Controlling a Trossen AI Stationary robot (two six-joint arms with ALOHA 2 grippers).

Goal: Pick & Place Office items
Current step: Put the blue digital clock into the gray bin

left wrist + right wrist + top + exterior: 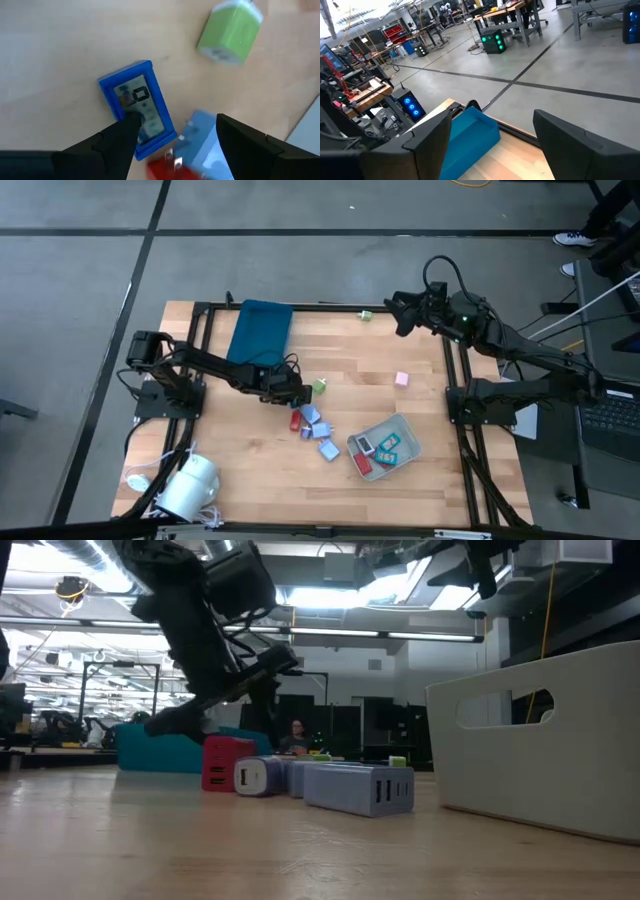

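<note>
My left gripper [292, 392] [175, 120] is open and low over the table's middle. Under it a dark blue flat block [137, 107] lies flat on the wood, beside one finger. A green block [230, 32] [320, 387] sits just beyond. A red block [296, 420] [228, 762] and light blue blocks [318, 425] [360, 787] lie in a cluster nearer the near edge. A pink block [402, 379] lies alone. Several more pieces lie in the pale grey tray [405, 430]. My right gripper [402, 315] [492, 145] is open, raised over the far edge. My left gripper comes from above, pointing down. One fingertip [127, 127] overlaps the near end of the dark blue block [142, 132], but I cannot tell whether it touches. The block lies flat on the table.
The dark teal tray [260, 330] [470, 135] lies at the far edge, left of centre. A white device with cables [190, 485] sits at the near left corner. A tiny green piece [365, 314] lies by the far rim. Bare wood shows between the pink block and the right frame.
</note>
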